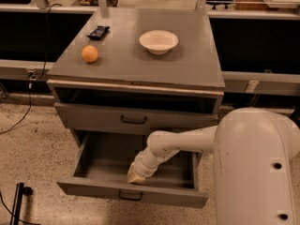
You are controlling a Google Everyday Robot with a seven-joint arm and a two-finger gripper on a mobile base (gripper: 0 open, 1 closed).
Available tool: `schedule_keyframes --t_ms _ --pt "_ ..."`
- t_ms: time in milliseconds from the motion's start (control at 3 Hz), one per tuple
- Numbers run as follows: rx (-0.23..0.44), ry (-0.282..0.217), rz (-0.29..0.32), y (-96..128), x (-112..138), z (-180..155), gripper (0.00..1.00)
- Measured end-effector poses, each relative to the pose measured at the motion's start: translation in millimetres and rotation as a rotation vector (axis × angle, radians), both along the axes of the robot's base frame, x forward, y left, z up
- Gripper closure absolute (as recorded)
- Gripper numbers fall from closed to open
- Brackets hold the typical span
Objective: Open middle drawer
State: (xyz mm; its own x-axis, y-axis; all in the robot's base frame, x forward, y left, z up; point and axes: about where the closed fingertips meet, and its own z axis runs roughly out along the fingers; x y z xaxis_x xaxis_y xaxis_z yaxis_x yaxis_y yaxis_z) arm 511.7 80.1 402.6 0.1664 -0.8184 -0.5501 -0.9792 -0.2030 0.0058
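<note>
The claw (134, 174) hangs inside the pulled-out bottom drawer (84, 189), close behind its front wall; whether it is clenched or released, I cannot tell. The middle drawer (180, 121) sits pushed in just above the claw, its handle (133, 120) directly overhead.

I see matt grey metal on the bench (187, 64) and middle drawer (89, 115); the end effector (136, 173), below the bench's front edge, looks smooth cream plastic.
</note>
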Motion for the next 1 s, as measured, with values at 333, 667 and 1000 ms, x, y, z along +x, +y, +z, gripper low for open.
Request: schedule_keyframes --t_ms 333,667,1000 --pt "0.022 0.026 0.014 5 -7 1 1.0" --pt "0.048 0.068 0.062 5 -25 18 1.0" --pt "0.072 0.123 0.092 -1 -44 40 1.0"
